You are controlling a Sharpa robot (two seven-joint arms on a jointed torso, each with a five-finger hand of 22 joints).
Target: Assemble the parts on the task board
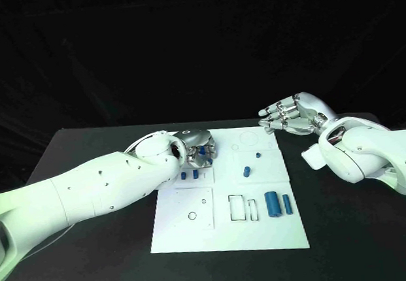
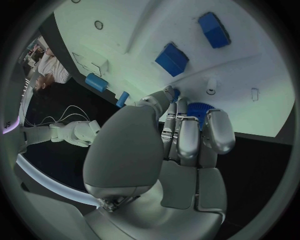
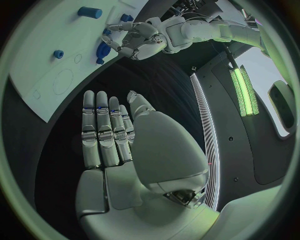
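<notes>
The left hand (image 1: 197, 153) has its fingers (image 2: 187, 137) curled in over a small blue part (image 2: 199, 107) at the upper left corner of the task board (image 1: 267, 230). In the left wrist view a ribbed blue edge shows just past the fingertips, which seem to be closed on it, though the contact itself is hidden. The right hand (image 1: 291, 116) hovers off the board's upper right corner with its fingers (image 3: 103, 132) straight, close together, and holding nothing.

The other parts lie loose on the board: two short blue pieces (image 1: 190, 175) just below the left hand, two small pieces near the centre, and two upright-looking cylinders (image 1: 278, 204) at lower right, beside an outlined slot.

My judgement is that these parts are hard, light plastic — stiff enough for a firm pinch, but smooth and small, so they could slip or roll. The cylinders are best taken across their width near the middle; the ribbed piece gives better purchase on its rim.

The head view gives the whole layout but shows only some of the held part between the left hand's thumb and fingers. The left wrist view shows that part's ribbed edge and two blocky blue pieces (image 2: 172, 59) beyond it. The right wrist view shows the right palm bare — and, at the upper part of its circle, the left hand (image 3: 134, 40) bent over the board.
</notes>
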